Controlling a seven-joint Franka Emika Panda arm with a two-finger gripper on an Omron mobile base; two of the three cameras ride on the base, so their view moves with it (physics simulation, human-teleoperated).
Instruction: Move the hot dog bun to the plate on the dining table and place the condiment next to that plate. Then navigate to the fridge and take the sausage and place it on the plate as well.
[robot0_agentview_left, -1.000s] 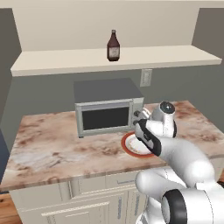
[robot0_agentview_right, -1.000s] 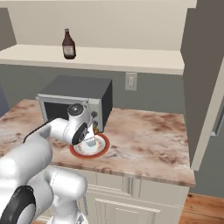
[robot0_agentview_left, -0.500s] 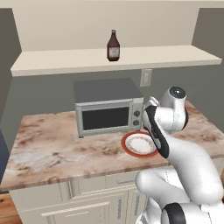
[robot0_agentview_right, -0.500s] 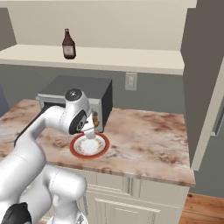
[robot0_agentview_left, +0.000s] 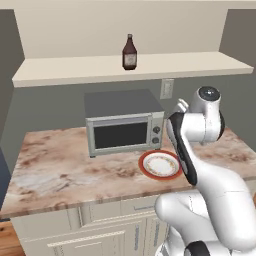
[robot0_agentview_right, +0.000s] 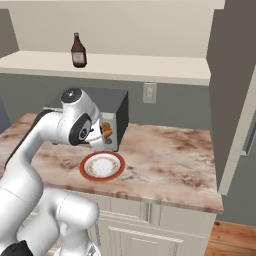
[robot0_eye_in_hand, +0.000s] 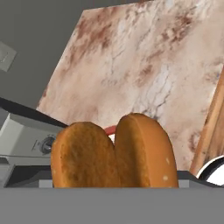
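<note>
- The hot dog bun fills the lower middle of the hand view: two rounded tan-orange halves side by side with a dark lengthwise split between them, the surface finely grained with a few pale specks on the right half.
- In the right base view the hot dog bun shows as a small orange patch at the end effector, lifted above the desk and just in front of the microwave's right end.
- The end effector has the bun between its fingers, which stand wide apart to fit its width; the fingertips themselves are hidden behind the bun in the hand view.
- Below the bun, a red-rimmed white plate with a brownish pattern around its centre lies bare on the desk, near the front edge and just right of the microwave's door.
- The desk has a beige marble top veined in reddish brown over cream cabinets.
- The grey microwave stands at the far side of the desk with its door closed and its knobs at the right end.
- The condiment, a dark brown bottle with a narrow neck and pale label, stands upright on the cream wall shelf above the microwave.
- A pale wall outlet sits on the grey wall to the right of the microwave, under the shelf.
</note>
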